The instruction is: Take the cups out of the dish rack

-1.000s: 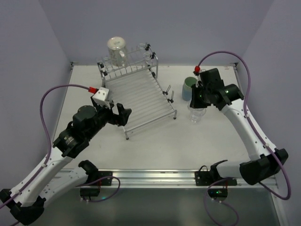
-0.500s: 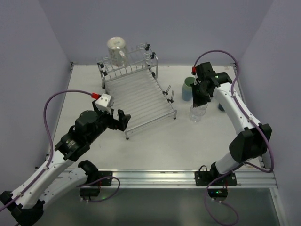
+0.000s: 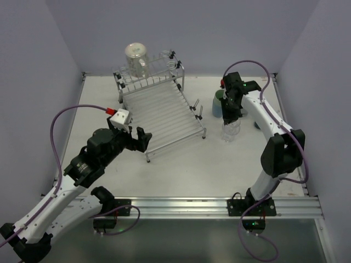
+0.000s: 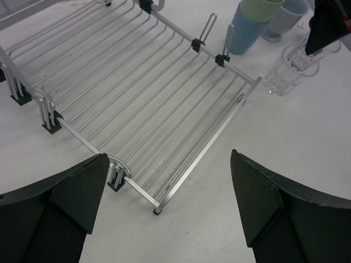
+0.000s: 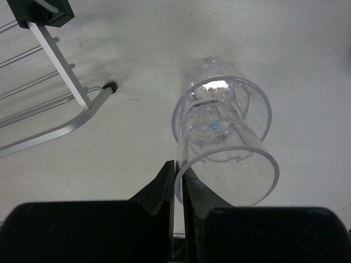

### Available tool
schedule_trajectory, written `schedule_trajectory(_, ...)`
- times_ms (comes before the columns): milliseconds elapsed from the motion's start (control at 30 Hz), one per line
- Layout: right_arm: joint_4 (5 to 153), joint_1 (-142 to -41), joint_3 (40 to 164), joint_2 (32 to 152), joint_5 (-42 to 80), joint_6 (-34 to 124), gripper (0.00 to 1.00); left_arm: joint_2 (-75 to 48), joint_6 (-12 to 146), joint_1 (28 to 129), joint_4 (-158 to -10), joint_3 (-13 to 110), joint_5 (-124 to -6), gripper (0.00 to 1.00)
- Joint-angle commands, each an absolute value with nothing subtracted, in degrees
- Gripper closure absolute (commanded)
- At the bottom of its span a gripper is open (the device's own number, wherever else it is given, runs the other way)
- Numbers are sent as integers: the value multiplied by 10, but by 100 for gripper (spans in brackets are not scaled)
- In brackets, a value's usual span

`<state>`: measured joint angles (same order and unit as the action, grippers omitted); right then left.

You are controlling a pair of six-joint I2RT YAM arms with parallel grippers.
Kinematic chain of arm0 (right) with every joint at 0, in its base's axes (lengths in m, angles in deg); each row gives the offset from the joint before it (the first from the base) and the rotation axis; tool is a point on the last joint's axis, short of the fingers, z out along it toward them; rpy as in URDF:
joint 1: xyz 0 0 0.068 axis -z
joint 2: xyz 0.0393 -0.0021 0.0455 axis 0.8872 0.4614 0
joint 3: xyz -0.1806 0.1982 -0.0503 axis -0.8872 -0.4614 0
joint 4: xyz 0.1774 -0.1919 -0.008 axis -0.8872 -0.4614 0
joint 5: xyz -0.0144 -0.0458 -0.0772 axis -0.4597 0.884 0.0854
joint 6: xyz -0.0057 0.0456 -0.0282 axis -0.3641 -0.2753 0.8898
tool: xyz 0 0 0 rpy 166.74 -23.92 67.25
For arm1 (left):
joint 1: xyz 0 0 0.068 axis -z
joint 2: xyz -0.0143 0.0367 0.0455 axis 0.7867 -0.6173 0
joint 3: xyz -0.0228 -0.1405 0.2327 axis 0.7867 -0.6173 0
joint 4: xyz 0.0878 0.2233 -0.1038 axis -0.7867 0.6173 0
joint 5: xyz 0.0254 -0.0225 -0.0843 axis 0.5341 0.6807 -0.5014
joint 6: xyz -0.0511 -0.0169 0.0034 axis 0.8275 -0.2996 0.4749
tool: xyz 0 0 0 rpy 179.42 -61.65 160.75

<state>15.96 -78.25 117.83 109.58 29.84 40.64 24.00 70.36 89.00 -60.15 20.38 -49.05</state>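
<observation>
Swinging its elbow in over the table, the right arm now stands above the clear glass (image 5: 225, 137), and the right gripper (image 5: 178, 175) is clamped on its rim. The glass stands upright inside another clear glass on the table, just right of the dish rack (image 3: 164, 112). We judge it unloaded, with only the release left.

The left gripper (image 4: 169, 164), spread and empty, has stayed by the rack's near corner.

We count 1 rack and 6 cups:
- 2 clear glasses
- 1 pale green tumbler (image 4: 262, 7) nested in 1 light blue tumbler (image 4: 244, 34)
- 1 grey mug (image 4: 279, 28)
- 1 pale cup (image 3: 136, 56) at the far rail
</observation>
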Motion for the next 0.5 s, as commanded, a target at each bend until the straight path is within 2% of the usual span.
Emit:
schedule_trajectory(0,184,-778,1185,1111,301,418,100,239,692,884,-627,198,-492,0)
schedule_trajectory(400,221,-766,1158,1145,319,417,100,221,693,881,-627,199,-489,0)
schedule_trajectory(467,228,-761,1143,1145,317,416,98,219,693,880,-627,200,-487,0)
